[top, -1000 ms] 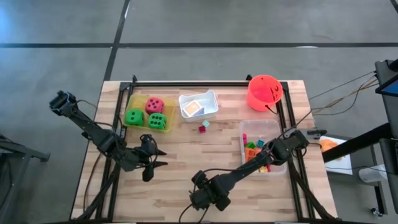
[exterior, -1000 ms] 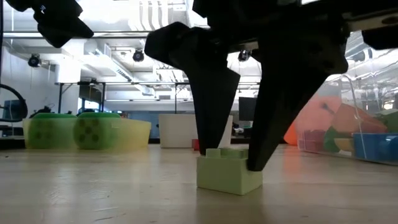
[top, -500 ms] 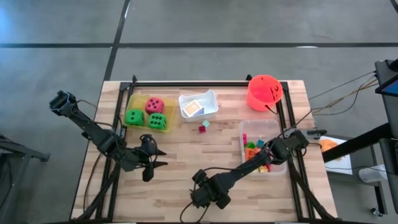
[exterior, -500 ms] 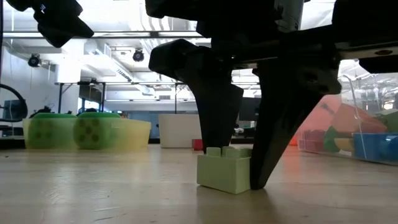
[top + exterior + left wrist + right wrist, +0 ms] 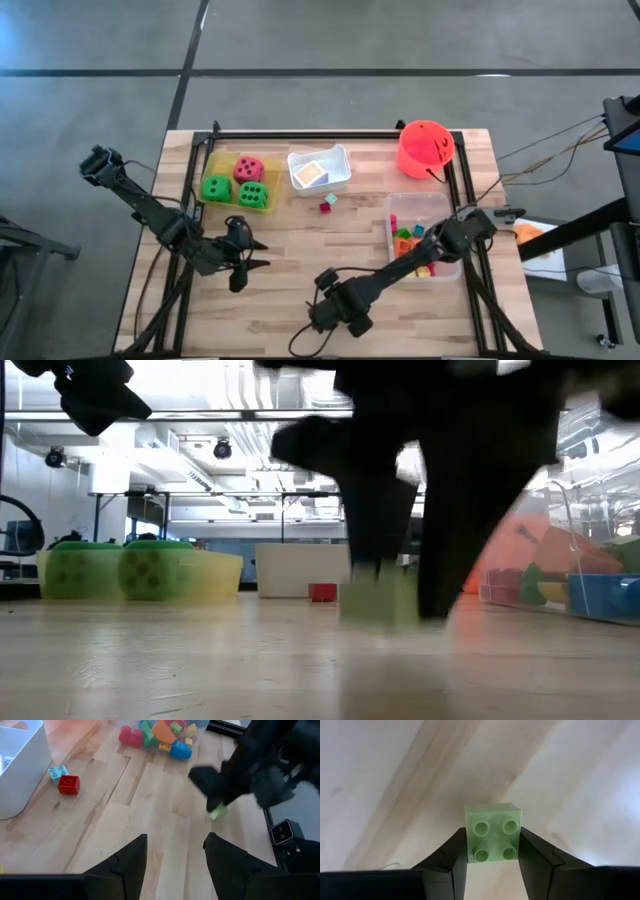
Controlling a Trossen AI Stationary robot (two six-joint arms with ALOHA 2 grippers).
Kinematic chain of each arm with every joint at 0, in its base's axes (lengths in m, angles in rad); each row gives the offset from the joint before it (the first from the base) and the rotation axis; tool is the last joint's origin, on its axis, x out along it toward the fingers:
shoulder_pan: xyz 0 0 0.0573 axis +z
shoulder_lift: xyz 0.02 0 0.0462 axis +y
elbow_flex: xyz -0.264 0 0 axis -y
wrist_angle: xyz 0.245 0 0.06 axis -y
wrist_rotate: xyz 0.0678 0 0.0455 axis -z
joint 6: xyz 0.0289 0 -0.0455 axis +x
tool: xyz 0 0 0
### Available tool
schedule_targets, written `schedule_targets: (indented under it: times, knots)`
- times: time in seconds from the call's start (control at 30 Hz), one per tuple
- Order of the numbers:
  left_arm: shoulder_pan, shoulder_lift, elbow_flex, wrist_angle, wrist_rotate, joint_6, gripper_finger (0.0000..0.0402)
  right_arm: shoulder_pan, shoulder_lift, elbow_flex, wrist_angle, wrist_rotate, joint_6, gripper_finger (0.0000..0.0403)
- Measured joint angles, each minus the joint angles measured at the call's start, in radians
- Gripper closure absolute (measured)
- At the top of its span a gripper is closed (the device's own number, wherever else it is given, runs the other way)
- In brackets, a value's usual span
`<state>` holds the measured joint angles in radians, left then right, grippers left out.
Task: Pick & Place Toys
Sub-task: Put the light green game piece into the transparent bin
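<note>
High view: right gripper (image 5: pixel 330 312) clamped on pale green brick (image 5: pixel 492 833), lifted clear of the wooden table (image 5: pixel 290 250).
Landmark is the clear tray (image 5: pixel 422 232) of mixed bricks: the right gripper sits well in front of it, toward the table's front edge. The left gripper (image 5: pixel 243 254), fingers apart and empty, hangs farther along the table from that tray. Red brick (image 5: pixel 326 207) and blue brick (image 5: pixel 58 770) lie left of the tray, just in front of the white bin.

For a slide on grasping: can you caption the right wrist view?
Right gripper shut on a pale green four-stud brick, one dark finger against each side, above the wooden table.
</note>
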<state>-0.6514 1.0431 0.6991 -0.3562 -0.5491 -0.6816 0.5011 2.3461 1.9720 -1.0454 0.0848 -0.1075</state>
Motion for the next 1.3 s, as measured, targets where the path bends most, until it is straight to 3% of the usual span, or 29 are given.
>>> schedule_targets:
  times: [0.23, 0.5, 1.07, 1.3]
  knots:
    - [0.000, 0.000, 0.000, 0.002, 0.000, 0.000, 0.0211, 0.000, -0.145, 0.000, -0.108, 0.035, 0.112, 0.0275]
    - [0.000, 0.000, 0.000, 0.006, 0.000, 0.000, 0.0211, -0.011, -0.393, -0.052, -0.179, 0.125, 0.263, 0.0275]
    - [0.000, 0.000, 0.000, 0.008, 0.000, 0.000, 0.0211, -0.109, -0.979, -0.621, -0.223, 0.127, 0.654, 0.0275]
    - [0.000, 0.000, 0.000, 0.007, 0.000, 0.000, 0.0211, -0.123, -1.083, -0.839, -0.169, 0.087, 0.690, 0.0275]
